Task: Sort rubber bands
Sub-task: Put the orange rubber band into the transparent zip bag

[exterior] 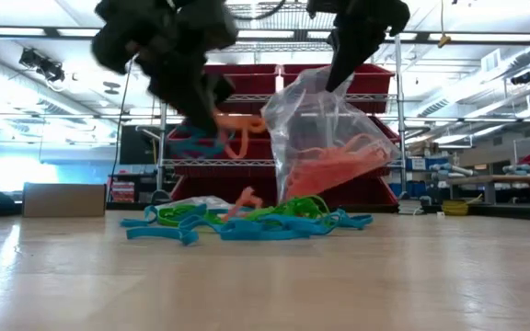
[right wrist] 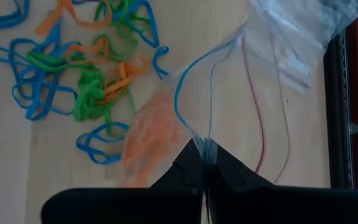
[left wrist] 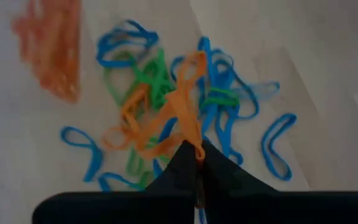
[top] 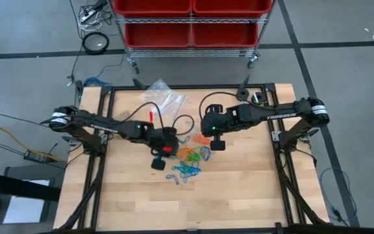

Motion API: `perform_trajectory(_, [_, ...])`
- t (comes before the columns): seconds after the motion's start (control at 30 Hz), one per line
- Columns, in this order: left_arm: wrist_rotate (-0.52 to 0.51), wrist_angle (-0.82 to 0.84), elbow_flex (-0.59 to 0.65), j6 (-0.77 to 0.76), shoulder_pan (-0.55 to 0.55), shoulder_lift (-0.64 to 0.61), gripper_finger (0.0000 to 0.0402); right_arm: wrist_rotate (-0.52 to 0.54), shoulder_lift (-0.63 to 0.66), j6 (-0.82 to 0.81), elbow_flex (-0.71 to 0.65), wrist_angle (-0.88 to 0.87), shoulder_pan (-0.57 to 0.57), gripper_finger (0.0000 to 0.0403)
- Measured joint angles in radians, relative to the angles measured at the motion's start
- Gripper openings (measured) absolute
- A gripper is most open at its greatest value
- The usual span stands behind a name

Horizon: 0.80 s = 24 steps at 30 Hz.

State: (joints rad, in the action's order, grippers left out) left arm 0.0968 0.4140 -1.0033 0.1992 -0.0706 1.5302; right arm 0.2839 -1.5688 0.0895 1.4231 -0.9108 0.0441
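Currently: left gripper [left wrist: 197, 155] pinched shut on orange rubber bands [left wrist: 182, 106], lifted above the table pile [top: 188, 162]. Right gripper [right wrist: 205, 158] clamped on clear bag [right wrist: 272, 74] holding orange bands, just beside, rightward.

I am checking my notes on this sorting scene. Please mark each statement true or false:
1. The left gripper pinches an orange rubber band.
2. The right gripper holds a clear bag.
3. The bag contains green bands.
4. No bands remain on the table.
1. True. The left gripper is shut on an orange rubber band, lifted above the pile.
2. True. The right gripper is shut on the edge of the clear bag.
3. False. The bands in the bag are orange.
4. False. A loose pile of blue, green and orange bands lies on the table.
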Motion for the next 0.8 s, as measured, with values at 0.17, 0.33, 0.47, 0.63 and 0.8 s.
perform_trajectory(0.17, [-0.003,-0.176,0.126,-0.075,-0.025,0.004,0.0038,0.0,0.001,-0.003,0.0,0.005,0.003,0.0])
perform_trajectory(0.33, [0.011,-0.195,0.208,-0.147,-0.041,0.004,0.0096,0.0,0.001,-0.004,0.0,0.003,0.009,0.0])
perform_trajectory(0.47, [0.028,-0.254,0.273,-0.201,-0.052,0.003,0.0146,0.0,0.001,-0.003,0.0,0.002,0.008,0.0])
perform_trajectory(0.63, [0.016,-0.349,0.31,-0.216,-0.057,0.003,0.017,0.0,0.001,-0.003,0.0,0.014,0.008,0.0])
perform_trajectory(0.8, [-0.001,-0.375,0.31,-0.209,-0.057,0.003,0.016,0.0,0.001,-0.002,0.0,0.018,0.008,0.0])
